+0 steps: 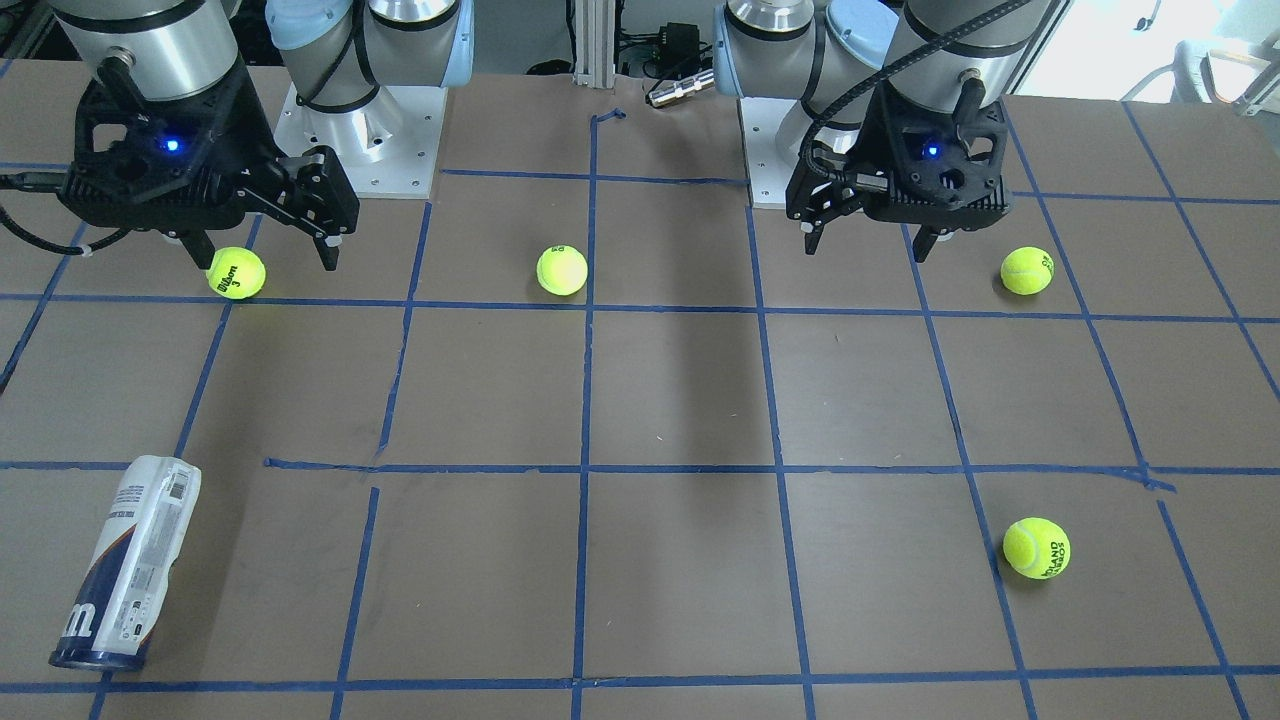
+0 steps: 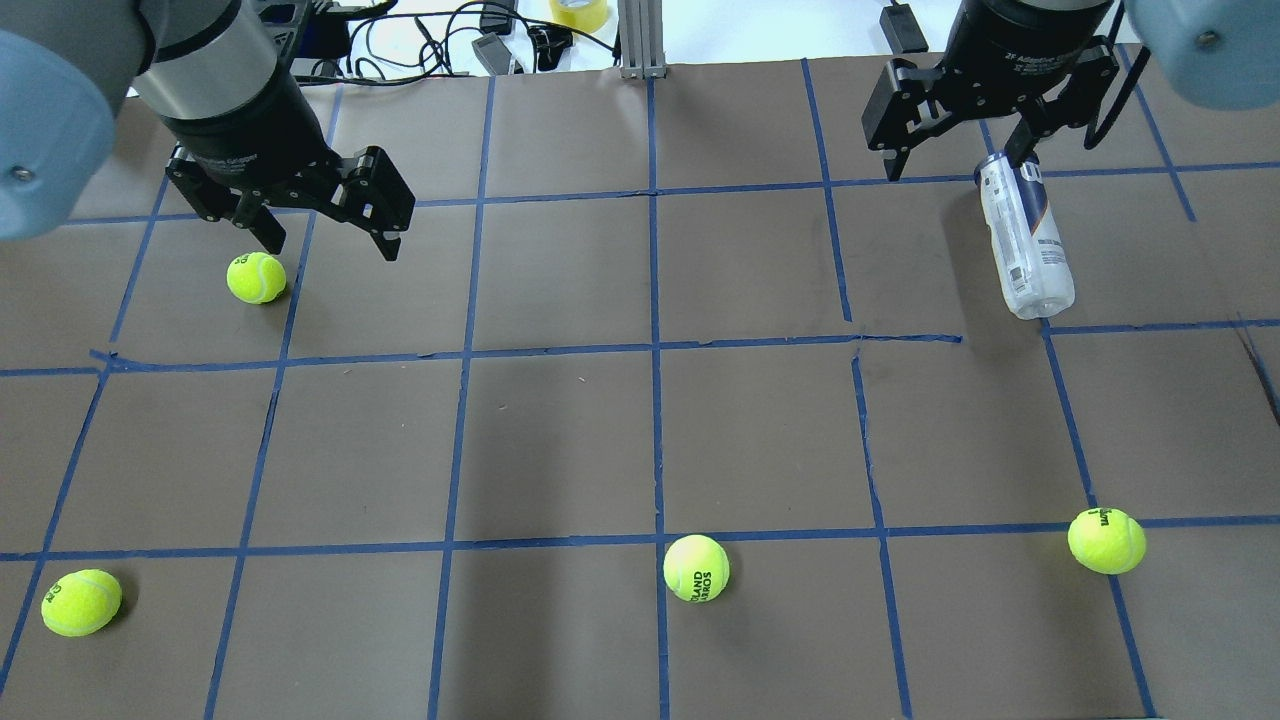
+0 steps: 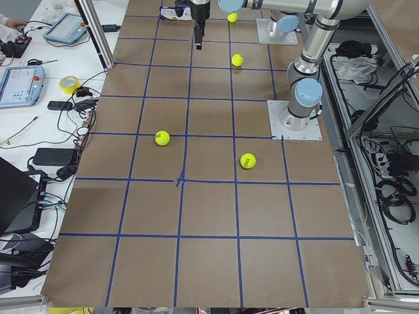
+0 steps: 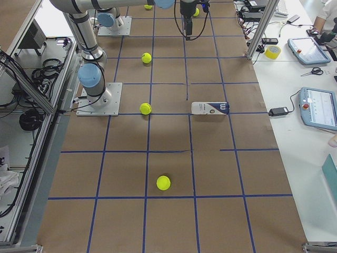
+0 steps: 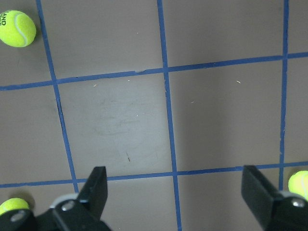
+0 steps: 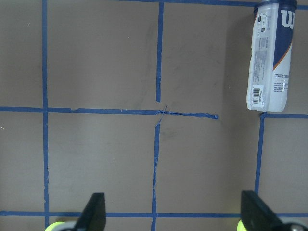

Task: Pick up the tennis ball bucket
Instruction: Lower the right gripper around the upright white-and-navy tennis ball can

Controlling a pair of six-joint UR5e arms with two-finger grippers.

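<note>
A table (image 2: pixel 560 450) covered in brown paper is marked into squares by blue tape lines (image 2: pixel 655 346). Four yellow-green tennis balls are seen on it, well apart from one another. In the overhead view, one ball (image 2: pixel 256 277) lies far on the left and a second ball (image 2: pixel 81 602) lies near on the left. A third ball (image 2: pixel 696 568), printed in dark letters, lies near and about midway across, just right of a tape line. A fourth ball (image 2: pixel 1106 540) lies near on the right, at a crossing of tape lines. Past the far edge a roll of yellow tape (image 2: pixel 579 12), an aluminium post (image 2: pixel 640 40) and black cables (image 2: pixel 430 30) are seen on a white surface
</note>
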